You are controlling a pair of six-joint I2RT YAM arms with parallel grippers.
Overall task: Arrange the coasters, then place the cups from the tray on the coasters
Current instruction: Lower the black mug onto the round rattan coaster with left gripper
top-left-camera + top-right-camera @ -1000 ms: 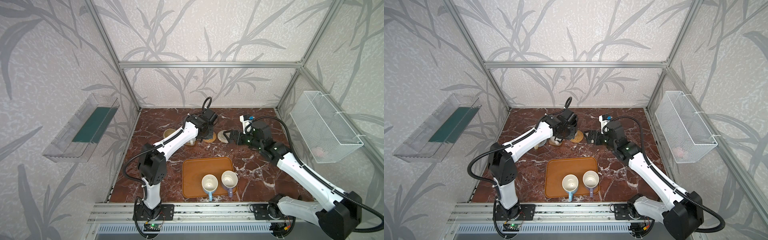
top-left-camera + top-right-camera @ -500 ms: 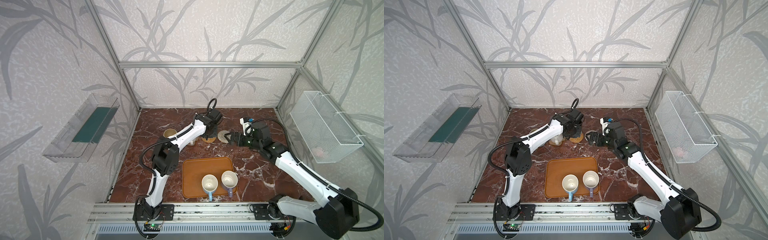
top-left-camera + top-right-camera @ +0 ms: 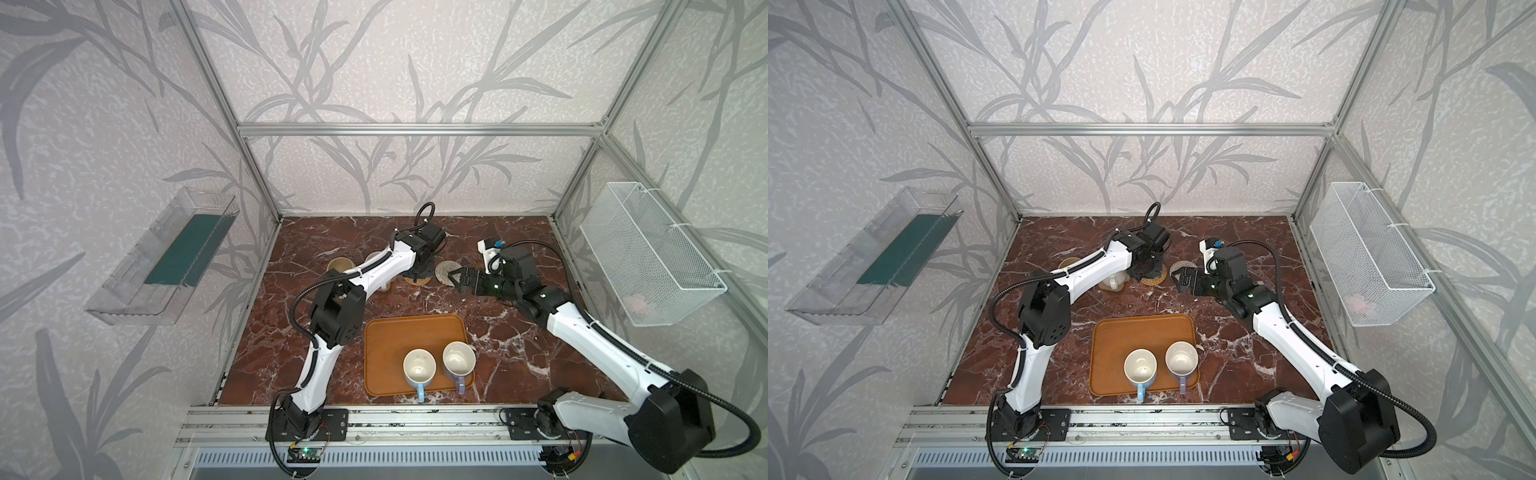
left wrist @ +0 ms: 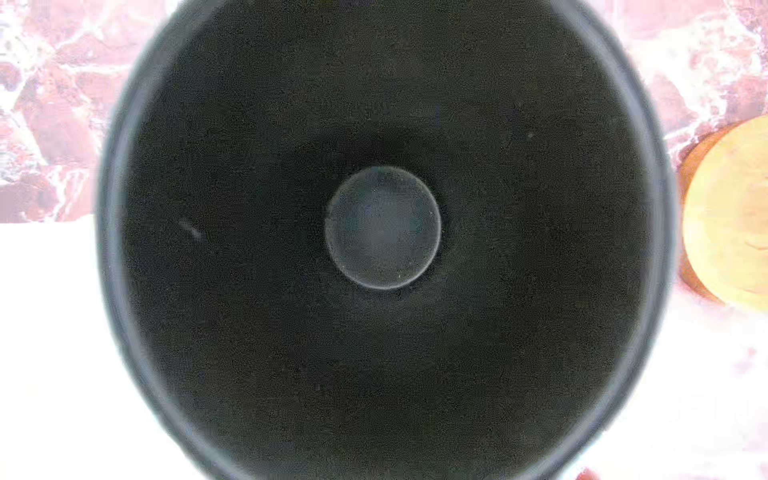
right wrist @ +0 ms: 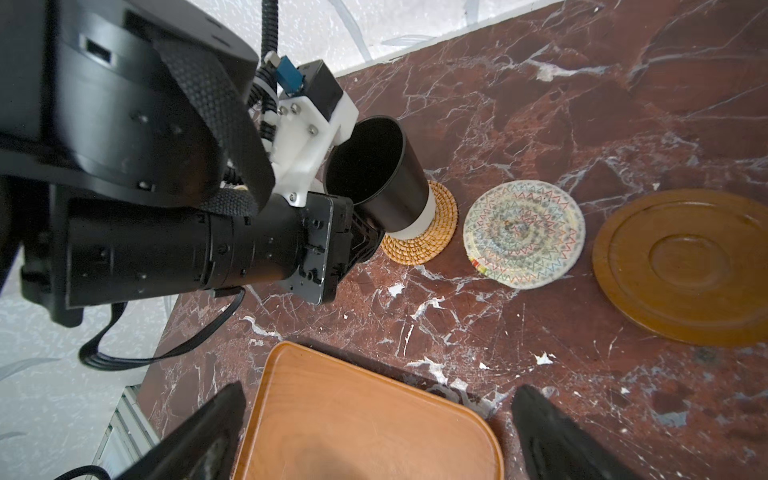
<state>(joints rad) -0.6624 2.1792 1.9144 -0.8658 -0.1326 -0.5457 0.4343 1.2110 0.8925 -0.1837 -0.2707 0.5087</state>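
Checking both top views: left gripper (image 3: 417,272) sat over the rattan coaster (image 3: 419,282). Right gripper (image 3: 459,283) was spread and empty, beside the rope coaster (image 3: 445,270). Blue cup (image 3: 419,368) and lavender cup (image 3: 458,362) stood on the tray (image 3: 395,332), handles toward the robot.

Left wrist: the camera looked straight down into the black cup (image 4: 382,228).

Right wrist: the left jaws pinched that cup on its hidden side, with its base just above the rattan coaster.

Judged: the tray cups lay behind the right gripper, toward its base, and the right arm was nearer the lavender one.
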